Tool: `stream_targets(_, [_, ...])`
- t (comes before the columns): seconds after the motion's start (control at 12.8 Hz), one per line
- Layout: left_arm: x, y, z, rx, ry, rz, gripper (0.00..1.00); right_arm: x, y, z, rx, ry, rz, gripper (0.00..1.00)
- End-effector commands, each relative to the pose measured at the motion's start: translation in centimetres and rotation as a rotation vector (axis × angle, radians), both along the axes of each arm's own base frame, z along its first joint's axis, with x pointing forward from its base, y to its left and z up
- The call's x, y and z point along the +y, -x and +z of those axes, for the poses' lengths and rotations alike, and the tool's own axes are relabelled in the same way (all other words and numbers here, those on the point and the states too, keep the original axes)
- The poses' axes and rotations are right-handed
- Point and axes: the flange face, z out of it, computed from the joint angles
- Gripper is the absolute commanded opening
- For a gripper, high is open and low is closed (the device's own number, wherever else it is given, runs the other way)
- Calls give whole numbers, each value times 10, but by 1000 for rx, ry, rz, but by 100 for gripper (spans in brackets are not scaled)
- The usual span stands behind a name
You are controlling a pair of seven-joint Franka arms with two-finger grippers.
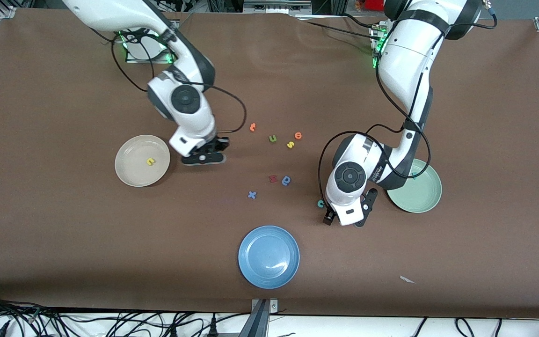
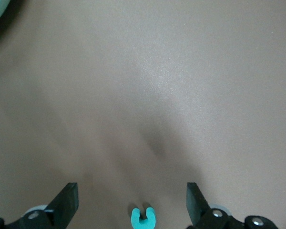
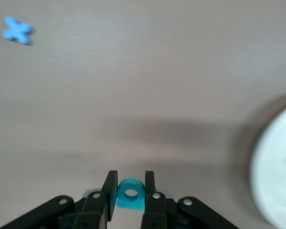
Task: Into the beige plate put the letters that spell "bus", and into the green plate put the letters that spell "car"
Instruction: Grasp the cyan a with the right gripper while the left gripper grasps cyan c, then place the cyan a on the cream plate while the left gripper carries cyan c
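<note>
Now right tool (image 3: 131, 188) clamps teal b (image 3: 130, 193) upright; left tool (image 2: 132, 202), fingers apart, straddles teal c (image 2: 142, 219).

A brown worktop (image 1: 63, 224) carries three plates: the beige plate (image 1: 131, 175), the green plate (image 1: 421, 194) and a blue plate (image 1: 268, 256). Small foam letters lie scattered between them, among them a teal c (image 1: 320, 203) and a blue x (image 1: 251, 194).

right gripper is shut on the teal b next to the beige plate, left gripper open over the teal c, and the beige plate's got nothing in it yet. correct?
Not quite: the beige plate already holds a yellow letter, as the front view shows. The rest stands: right gripper shut on the teal b, left gripper open over the teal c.
</note>
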Motion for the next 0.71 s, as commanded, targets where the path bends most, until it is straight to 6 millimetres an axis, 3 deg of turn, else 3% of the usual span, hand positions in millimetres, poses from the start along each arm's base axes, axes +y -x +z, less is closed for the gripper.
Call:
stream_targets(0.0, [-17,2,-7,-11,-18,-20,100,-60,4,20,37,40,95,1])
stream_targets(0.08, [-30,10,-14,-3,-21,-36,100,-81,2,22,45,48,142,1])
stream_targets(0.31, [-36,8,-21,-51,8,-45,100,-165,-14,15,88,45,234,1])
stream_targets(0.47, [-37,7,-26,-62,20,-51,100,-198,-18,5,111,30,270,3])
stream_targets(0.55, [-33,5,-27,-60,21,-47,100,-203,-19,2,115,28,264,21])
stream_targets(0.63, [-32,3,-26,-61,24,-47,94,-204,-19,0,119,28,250,59])
